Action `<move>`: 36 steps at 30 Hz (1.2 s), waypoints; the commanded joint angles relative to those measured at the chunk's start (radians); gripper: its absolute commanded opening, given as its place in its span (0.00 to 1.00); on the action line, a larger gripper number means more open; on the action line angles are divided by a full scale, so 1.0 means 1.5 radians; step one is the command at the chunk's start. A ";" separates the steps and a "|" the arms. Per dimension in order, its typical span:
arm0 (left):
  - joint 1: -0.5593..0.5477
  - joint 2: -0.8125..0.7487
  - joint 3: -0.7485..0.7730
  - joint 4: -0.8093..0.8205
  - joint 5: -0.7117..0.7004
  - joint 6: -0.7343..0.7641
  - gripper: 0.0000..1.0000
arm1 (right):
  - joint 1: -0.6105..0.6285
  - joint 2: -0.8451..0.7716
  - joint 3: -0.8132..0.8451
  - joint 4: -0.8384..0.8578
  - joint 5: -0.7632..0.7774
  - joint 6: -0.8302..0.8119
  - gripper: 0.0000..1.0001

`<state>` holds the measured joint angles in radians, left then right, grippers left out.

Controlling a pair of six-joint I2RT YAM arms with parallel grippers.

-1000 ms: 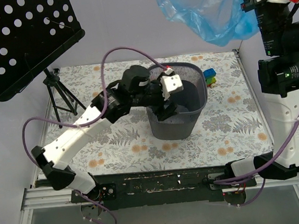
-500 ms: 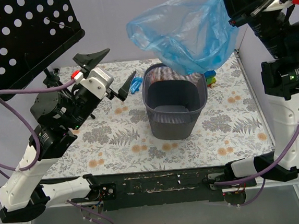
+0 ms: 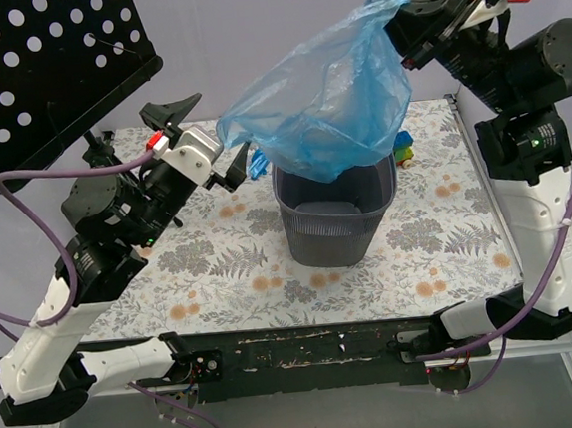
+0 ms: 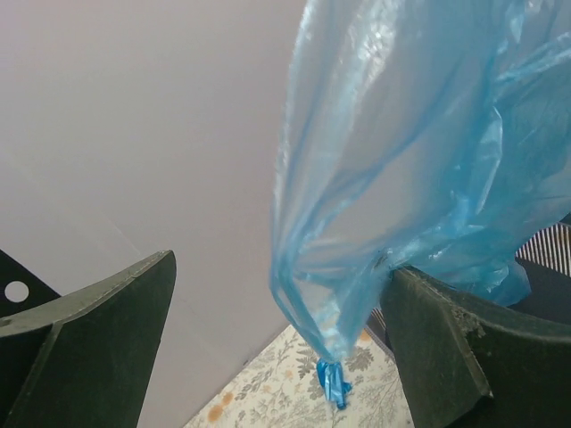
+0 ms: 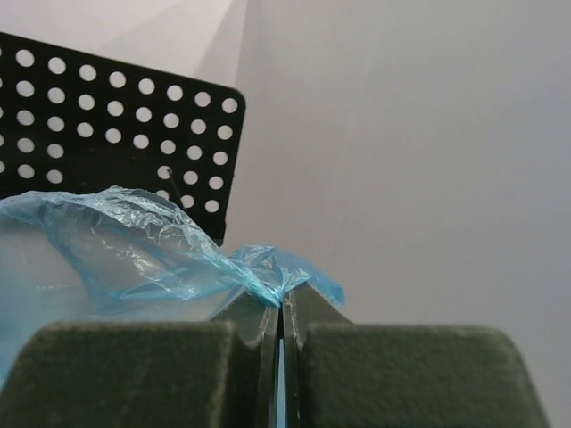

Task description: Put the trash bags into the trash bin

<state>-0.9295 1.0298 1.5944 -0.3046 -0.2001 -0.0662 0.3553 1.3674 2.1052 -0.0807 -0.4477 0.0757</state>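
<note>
The blue trash bag (image 3: 321,101) hangs billowed in the air, its lower edge just over the rim of the grey mesh trash bin (image 3: 337,220) at the middle of the mat. My right gripper (image 3: 402,26) is high at the back right, shut on the bag's top corner; the right wrist view shows the film (image 5: 134,250) pinched between the closed pads (image 5: 283,308). My left gripper (image 3: 223,126) stands wide open left of the bin at the bag's left edge. In the left wrist view the bag (image 4: 401,134) hangs between the spread fingers (image 4: 277,303), against the right one.
A black perforated music stand (image 3: 33,76) on a tripod (image 3: 114,189) fills the back left. A multicoloured toy-brick car (image 3: 401,147) sits behind the bin on the right. A small knotted blue piece (image 3: 259,163) lies on the mat left of the bin.
My right arm has swung the bag left and down, from the far right corner to over the bin. My left arm came out of the bin, opened, then held still.
</note>
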 commanded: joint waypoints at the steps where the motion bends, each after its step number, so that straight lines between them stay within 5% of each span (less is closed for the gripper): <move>1: 0.004 -0.042 0.048 -0.092 -0.001 0.007 0.94 | 0.046 -0.013 -0.024 0.001 0.019 -0.007 0.01; 7: 0.004 -0.072 0.078 -0.172 -0.007 0.010 0.96 | 0.078 -0.002 -0.060 -0.008 0.042 -0.021 0.01; 15: 0.004 -0.076 0.161 -0.422 0.169 -0.032 0.96 | 0.078 -0.075 -0.242 -0.039 0.042 -0.116 0.01; 24: 0.004 0.012 0.107 -0.225 0.249 -0.101 0.96 | 0.053 -0.166 -0.363 -0.090 0.156 -0.158 0.01; 30: 0.004 0.137 0.144 -0.113 0.192 -0.198 0.90 | 0.032 -0.231 -0.470 -0.074 0.140 -0.167 0.01; 36: 0.006 0.190 0.208 -0.146 0.153 -0.289 0.92 | 0.014 -0.249 -0.496 -0.064 0.197 -0.193 0.01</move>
<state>-0.9260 1.3502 1.8072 -0.5346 0.0700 -0.3862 0.4026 1.0058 1.3739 -0.2310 -0.2226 -0.1761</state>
